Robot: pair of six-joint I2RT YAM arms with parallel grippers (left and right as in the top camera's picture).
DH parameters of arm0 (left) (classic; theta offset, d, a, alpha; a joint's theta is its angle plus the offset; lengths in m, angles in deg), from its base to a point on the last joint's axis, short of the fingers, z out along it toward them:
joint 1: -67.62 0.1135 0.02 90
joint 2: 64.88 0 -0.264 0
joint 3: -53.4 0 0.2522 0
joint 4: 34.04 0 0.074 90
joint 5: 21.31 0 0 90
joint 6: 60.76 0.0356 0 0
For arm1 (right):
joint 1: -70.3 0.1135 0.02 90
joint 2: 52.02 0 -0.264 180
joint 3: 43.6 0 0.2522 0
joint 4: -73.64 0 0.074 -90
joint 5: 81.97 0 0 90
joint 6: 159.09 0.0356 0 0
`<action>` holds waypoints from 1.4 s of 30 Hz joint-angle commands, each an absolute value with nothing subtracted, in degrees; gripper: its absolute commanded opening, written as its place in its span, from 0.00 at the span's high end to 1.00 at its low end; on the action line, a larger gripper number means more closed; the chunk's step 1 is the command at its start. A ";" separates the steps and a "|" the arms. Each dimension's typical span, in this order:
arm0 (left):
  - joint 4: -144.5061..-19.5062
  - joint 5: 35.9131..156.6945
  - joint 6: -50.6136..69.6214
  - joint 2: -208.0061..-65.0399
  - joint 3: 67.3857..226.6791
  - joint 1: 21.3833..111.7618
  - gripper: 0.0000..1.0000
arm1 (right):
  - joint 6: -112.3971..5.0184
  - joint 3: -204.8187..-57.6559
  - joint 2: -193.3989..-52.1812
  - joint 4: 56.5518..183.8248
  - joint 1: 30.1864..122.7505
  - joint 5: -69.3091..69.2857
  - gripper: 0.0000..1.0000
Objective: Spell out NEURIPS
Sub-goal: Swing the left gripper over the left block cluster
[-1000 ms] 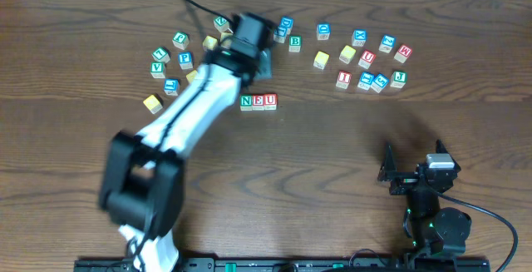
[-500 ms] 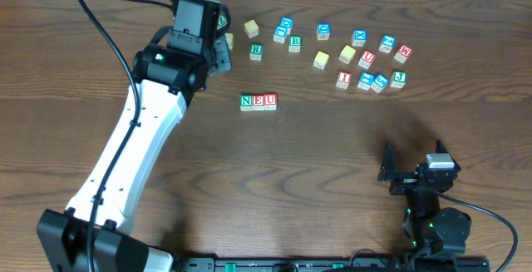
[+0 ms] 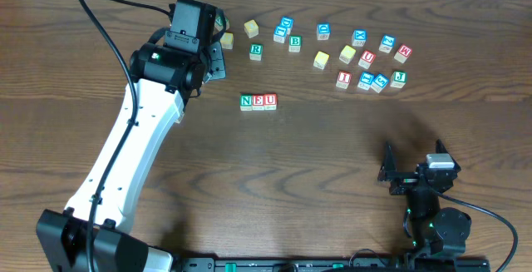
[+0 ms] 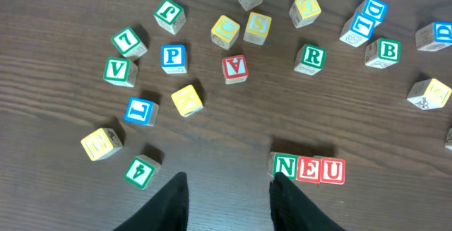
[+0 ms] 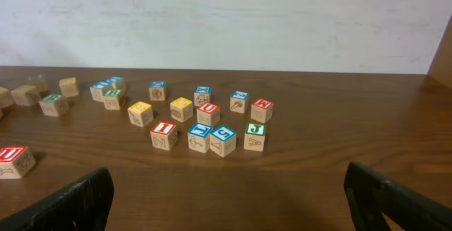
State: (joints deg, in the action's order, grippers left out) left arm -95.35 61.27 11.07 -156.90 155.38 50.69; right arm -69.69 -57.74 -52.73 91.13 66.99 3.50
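Green N [image 4: 285, 166], red E [image 4: 308, 169] and red U [image 4: 332, 170] stand touching in a row [image 3: 258, 101]. Behind them sits the green R cube [image 4: 310, 56] [image 3: 256, 51]. Blue P [image 4: 173, 56] and yellow-topped S [image 4: 258, 25] lie in the left cluster. Red I [image 3: 343, 78] [image 5: 164, 133] lies in the right cluster. My left gripper [image 4: 229, 192] [image 3: 218, 54] hangs open and empty above bare table, its right finger just beside N. Near the front right, my right gripper [image 5: 229, 196] [image 3: 414, 157] stands wide open and holds nothing.
Loose cubes lie around the left gripper: green V [image 4: 120, 71], blue L [image 4: 141, 111], a yellow cube [image 4: 187, 100], another green cube [image 4: 387, 51]. A second red U [image 3: 366, 58] and green J [image 3: 399, 77] sit in the back right cluster. The table's far edge runs just behind the cubes.
The left arm has swung left, away from the cubes behind the NEU row, and its jaws have parted. The green R cube now shows uncovered. The right arm has not moved.
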 commanded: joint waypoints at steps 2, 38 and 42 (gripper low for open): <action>-96.01 61.20 11.68 -155.83 155.91 50.96 0.58 | -69.16 -57.68 -52.40 91.33 66.64 3.19 0.01; -92.66 62.25 19.83 -155.86 155.93 50.96 0.24 | -69.16 -57.68 -52.40 91.33 66.64 3.19 0.01; -91.90 62.25 19.85 -155.88 156.52 50.96 0.24 | -69.16 -57.68 -52.40 91.33 66.64 3.19 0.01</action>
